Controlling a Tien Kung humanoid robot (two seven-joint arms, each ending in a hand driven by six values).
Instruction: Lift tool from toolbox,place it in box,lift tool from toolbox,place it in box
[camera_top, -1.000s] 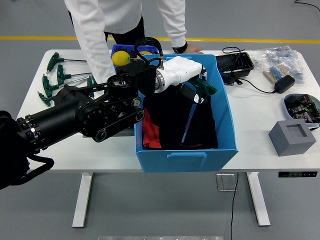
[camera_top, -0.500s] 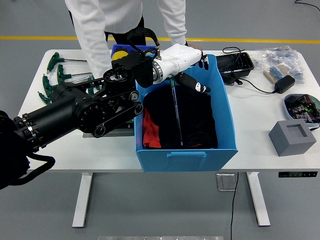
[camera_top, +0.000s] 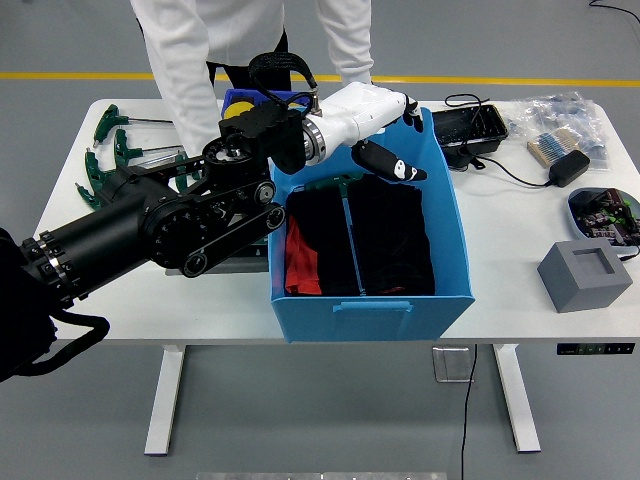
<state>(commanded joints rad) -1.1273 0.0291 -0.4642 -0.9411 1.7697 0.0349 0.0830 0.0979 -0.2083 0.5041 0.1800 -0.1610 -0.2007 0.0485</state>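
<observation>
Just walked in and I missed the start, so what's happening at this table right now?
The robot's left hand reaches over the blue box, fingers open and holding nothing. A green T-handle tool lies in the box on dark cloth. More green tools sit at the table's left end. A person in white stands at the far side. The right arm is out of view.

Person (camera_top: 215, 45) at far side: cut off above the chest by the top edge. Blue toolbox (camera_top: 250, 98) mostly hidden behind the left arm (camera_top: 170, 225). Left hand (camera_top: 375, 125): fingers both in sight over the blue box (camera_top: 440, 180). Small parts in the bags (camera_top: 560, 125) too fine to make out. Right-edge tray (camera_top: 610, 212) clipped.
</observation>
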